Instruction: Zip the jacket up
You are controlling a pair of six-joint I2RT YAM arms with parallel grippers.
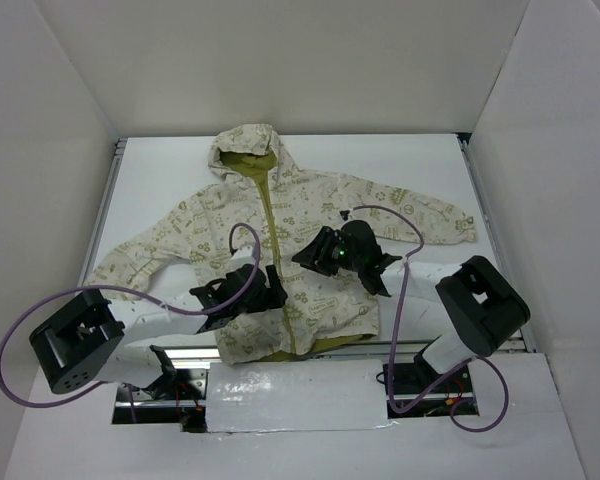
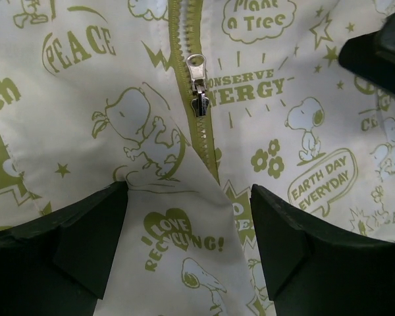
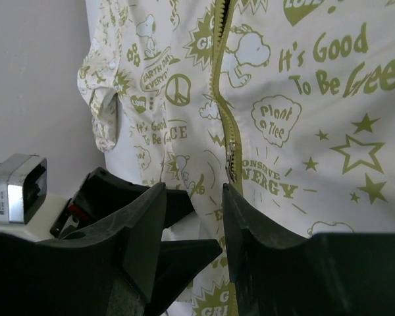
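Left wrist: I'm seeing both grippers' jaws parted, empty; zipper pull sitting partway, loose jacket risking bunching.

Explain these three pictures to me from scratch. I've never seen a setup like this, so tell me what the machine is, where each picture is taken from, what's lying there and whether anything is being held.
The machine is two small robot arms bolted side by side at the near edge of a white table. The overhead picture looks down from above and behind them. Each of the other two comes from a camera on one arm's wrist, so the dark shapes at the bottom are that arm's own fingers.

On the table lies a small hooded jacket, cream with green cartoon print, spread flat with its front up. Its green zipper runs down the middle, and the metal zipper pull sits partway along it.

The left gripper is open over the fabric just below the pull. The right gripper also stands open, near the zipper. Neither holds anything.
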